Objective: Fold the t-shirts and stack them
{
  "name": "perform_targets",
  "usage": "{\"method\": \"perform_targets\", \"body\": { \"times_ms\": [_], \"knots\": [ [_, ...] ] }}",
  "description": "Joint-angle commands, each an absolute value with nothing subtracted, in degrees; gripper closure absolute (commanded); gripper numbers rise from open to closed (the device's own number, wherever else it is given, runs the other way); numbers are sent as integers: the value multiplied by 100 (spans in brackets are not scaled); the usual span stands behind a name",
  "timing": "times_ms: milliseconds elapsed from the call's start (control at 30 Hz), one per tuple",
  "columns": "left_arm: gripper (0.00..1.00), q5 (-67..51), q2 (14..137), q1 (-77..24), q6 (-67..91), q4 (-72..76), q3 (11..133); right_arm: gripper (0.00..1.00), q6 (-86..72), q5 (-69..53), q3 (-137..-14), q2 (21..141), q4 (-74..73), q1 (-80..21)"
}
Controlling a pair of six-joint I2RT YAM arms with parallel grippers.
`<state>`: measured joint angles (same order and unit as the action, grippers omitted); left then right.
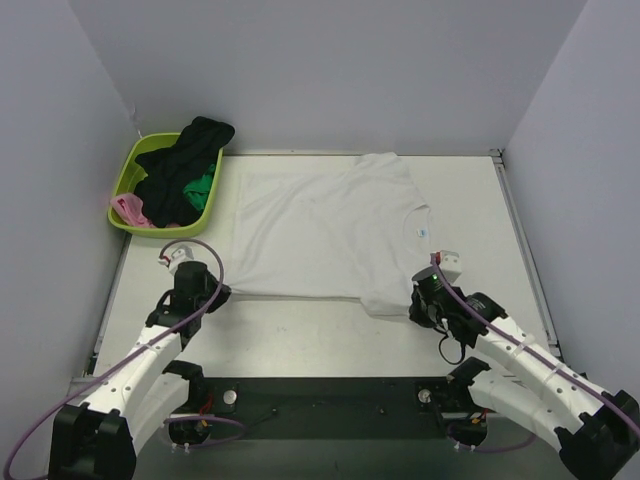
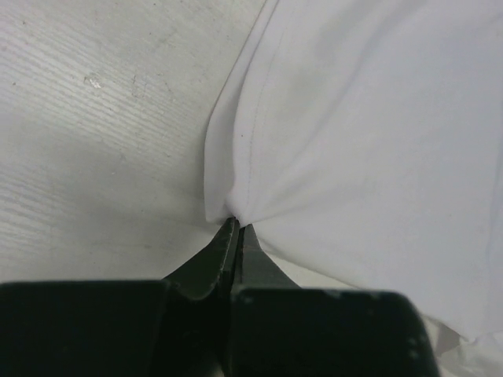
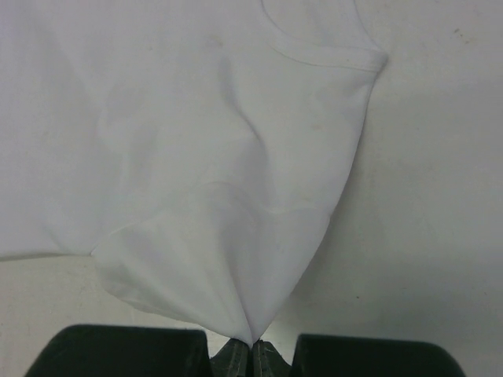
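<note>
- A large white t-shirt (image 1: 330,235) lies spread flat on a pale table (image 1: 300,340). It fills the centre of the overhead view, with its collar toward the right of the frame and its hem toward the left.
- The left gripper (image 1: 224,292), at the lower left of the overhead view, is clenched on the lower left corner of the white t-shirt. In the left wrist view the dark fingers (image 2: 224,251) press together, and the hem cloth bunches to a point between them.
- The right gripper (image 1: 418,297), right of centre and low in the overhead view, is clamped on the edge of the nearer sleeve. In its wrist view the sleeve cloth draws down into a point at the closed fingertips, and the collar seam curves across the top of the frame.
- A lime green plastic basket (image 1: 125,175) sits at the upper left, just beside the hem.
- Inside the basket, a black garment (image 1: 185,160) is heaped up and drapes over the far rim. A green garment (image 1: 203,187) shows beneath it, and a pink garment (image 1: 130,210) sits at the lower left edge.
</note>
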<state>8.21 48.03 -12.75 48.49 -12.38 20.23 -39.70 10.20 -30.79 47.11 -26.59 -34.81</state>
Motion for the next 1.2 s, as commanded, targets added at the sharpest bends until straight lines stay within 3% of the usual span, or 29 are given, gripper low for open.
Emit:
{"method": "perform_targets", "body": {
  "times_ms": [0,500,533,567,600,633,667,700,800,1000,1167],
  "knots": [
    [100,905,4711,-1283,5010,-1608,1969,100,-4543,1502,-3103,4641,-3401,-3779],
    [99,747,3815,-1283,5150,-2197,1802,100,-5475,2100,-3173,4306,-4298,-4842],
    [84,773,3788,-1292,5150,-2241,1819,100,-5502,2118,-3182,4315,-4307,-4869],
    [70,782,3771,-1283,5142,-2267,1837,97,-5511,2127,-3190,4359,-4315,-4887],
    [55,765,3779,-1283,5142,-2294,1846,77,-5519,2170,-3208,4377,-4324,-4939],
    [18,756,3779,-1283,5142,-2320,1863,58,-5511,2206,-3234,4403,-4342,-4957],
    [10,747,3771,-1283,5150,-2355,1889,49,-5467,2250,-3330,4456,-4342,-4983],
    [10,721,3771,-1283,5142,-2373,1968,32,-5441,2354,-3418,4482,-4350,-5001],
    [9,729,3727,-1292,5124,-2373,2344,11,-5221,2566,-3910,4684,-4359,-5001],
    [8,484,4663,-1283,4984,-1812,3547,0,-4247,3172,-5456,5694,-3948,-4879],
    [7,62,6229,-1283,4826,-1275,4595,0,-3481,2322,-6152,6941,-3095,-3974]
  ]
}}
